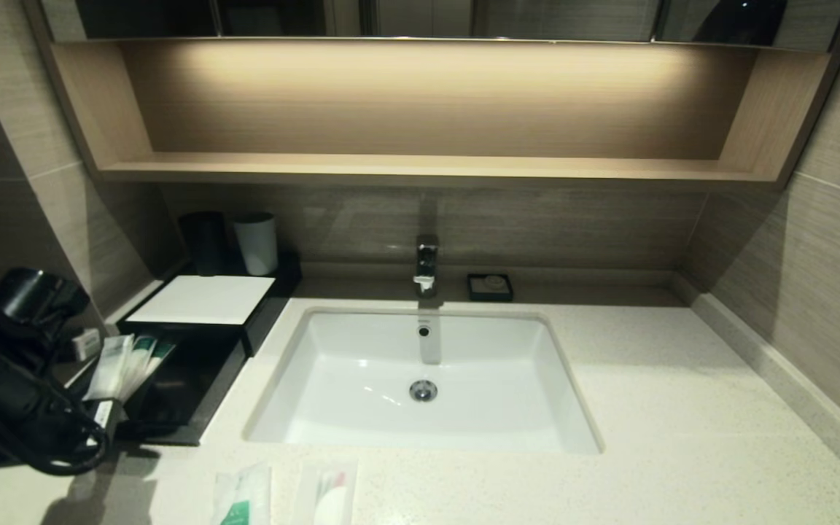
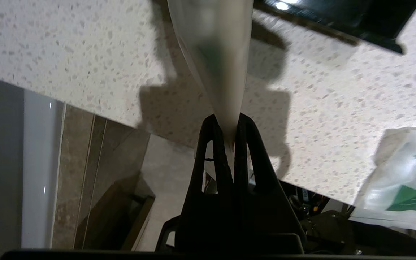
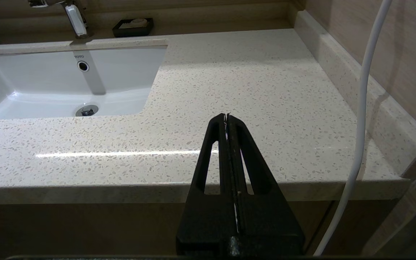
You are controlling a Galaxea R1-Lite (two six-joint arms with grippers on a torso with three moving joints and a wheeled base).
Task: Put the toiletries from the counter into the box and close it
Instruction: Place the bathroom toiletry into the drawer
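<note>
My left gripper (image 1: 99, 408) is shut on the lower end of one white packet. The long thin toothbrush packets with green labels lie in the box's pulled-out black drawer (image 1: 187, 386). The box's white top panel (image 1: 205, 299) lies behind it. In the left wrist view the fingers (image 2: 242, 126) pinch a white packet (image 2: 215, 54) above the counter (image 2: 67, 54). A green-marked sachet (image 1: 243, 497) and a packet with a white round piece (image 1: 330, 499) lie on the counter's front edge. My right gripper (image 3: 226, 117) is shut and empty, off the counter's front right.
The white sink (image 1: 362, 415) sits mid-counter with a tap (image 1: 426, 266) behind it. A black cup (image 1: 205, 242) and a white cup (image 1: 257, 243) stand behind the box. A small black soap dish (image 1: 490, 286) is right of the tap. A white cable (image 3: 363, 108) hangs by the right wall.
</note>
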